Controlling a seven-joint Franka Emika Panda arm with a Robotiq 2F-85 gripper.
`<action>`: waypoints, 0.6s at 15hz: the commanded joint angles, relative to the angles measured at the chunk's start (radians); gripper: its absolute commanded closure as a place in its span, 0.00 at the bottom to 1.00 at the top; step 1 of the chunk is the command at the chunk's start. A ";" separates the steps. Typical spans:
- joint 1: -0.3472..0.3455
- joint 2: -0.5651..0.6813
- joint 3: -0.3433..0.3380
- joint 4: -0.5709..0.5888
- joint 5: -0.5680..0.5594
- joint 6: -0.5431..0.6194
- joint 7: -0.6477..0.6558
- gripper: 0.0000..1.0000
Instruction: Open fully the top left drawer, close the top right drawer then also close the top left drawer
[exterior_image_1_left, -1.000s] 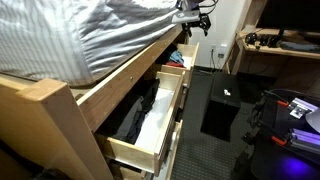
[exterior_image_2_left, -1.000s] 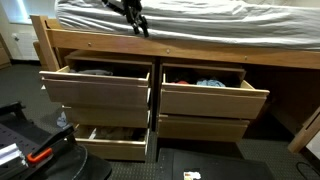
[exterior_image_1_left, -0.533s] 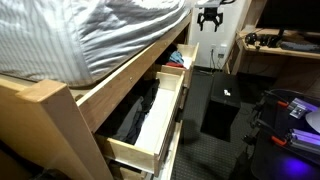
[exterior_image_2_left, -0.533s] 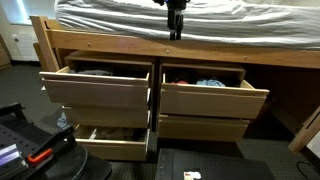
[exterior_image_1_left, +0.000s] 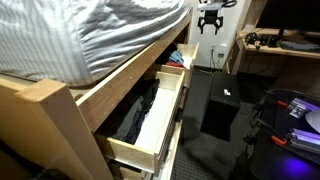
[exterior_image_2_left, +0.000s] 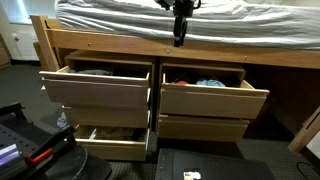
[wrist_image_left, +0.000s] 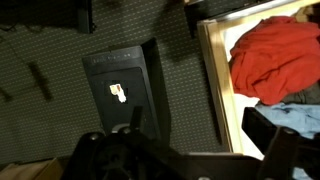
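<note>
The top left drawer (exterior_image_2_left: 95, 92) stands partly open with black clothing inside; it is the near drawer in an exterior view (exterior_image_1_left: 160, 115). The top right drawer (exterior_image_2_left: 212, 98) is also open, with blue and reddish items inside, and is the far drawer in an exterior view (exterior_image_1_left: 186, 57). My gripper (exterior_image_2_left: 180, 38) hangs in front of the mattress edge, above the top right drawer's left end, touching nothing. It also shows in an exterior view (exterior_image_1_left: 210, 27), fingers apart and empty. In the wrist view the gripper (wrist_image_left: 185, 150) looks down on the drawer's front rim (wrist_image_left: 213, 80) and a red cloth (wrist_image_left: 268, 55).
A lower left drawer (exterior_image_2_left: 110, 148) with pale fabric is pulled out. A black box (exterior_image_1_left: 222, 105) stands on the floor in front of the drawers and also shows in the wrist view (wrist_image_left: 125, 85). A desk (exterior_image_1_left: 285, 48) stands beyond. Red and black equipment (exterior_image_1_left: 290, 108) lies on a black stand.
My gripper has moved to above the top right drawer, and it now points down. The drawers have not moved.
</note>
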 joint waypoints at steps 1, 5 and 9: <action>-0.045 0.054 0.015 -0.014 0.044 -0.057 -0.196 0.00; -0.079 0.168 -0.020 0.063 0.017 -0.211 -0.373 0.00; -0.057 0.197 -0.075 0.064 -0.023 -0.277 -0.366 0.00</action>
